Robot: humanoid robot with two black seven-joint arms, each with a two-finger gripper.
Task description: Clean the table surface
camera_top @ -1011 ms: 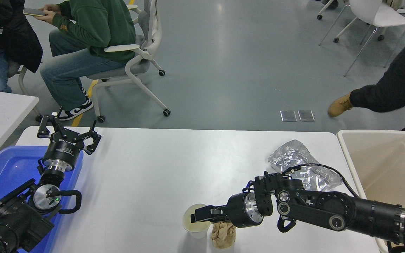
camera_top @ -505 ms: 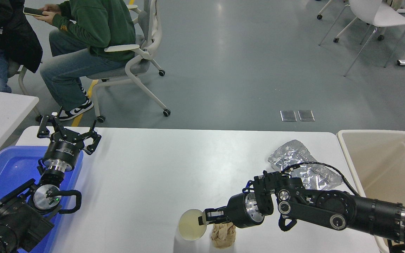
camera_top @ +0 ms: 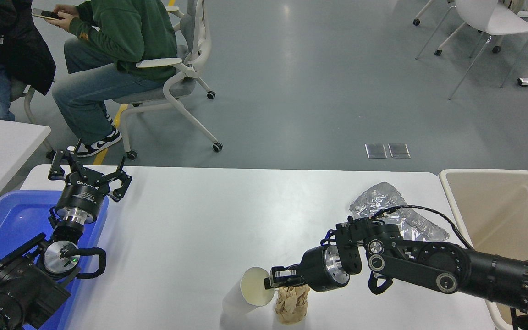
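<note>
Right gripper: clamped on the rim of a tipped white paper cup.
Cup: mouth turned toward the gripper, beside crumpled brown paper.
Left gripper: fingers spread, parked over a blue tray.
Table surface: spread across the lower view; crumpled foil is seen near a beige bin.

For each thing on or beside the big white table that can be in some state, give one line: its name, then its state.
White paper cup: tipped, rim gripped by right gripper.
Brown crumpled paper wad: lying under that gripper.
Crumpled silver foil sheet: lying flat, untouched.
Beige rectangular bin: open-topped, no contents visible.
Blue plastic tray: under left arm.
Left gripper: jaws open, holding nothing.
White table surface: not yet cleared.
</note>
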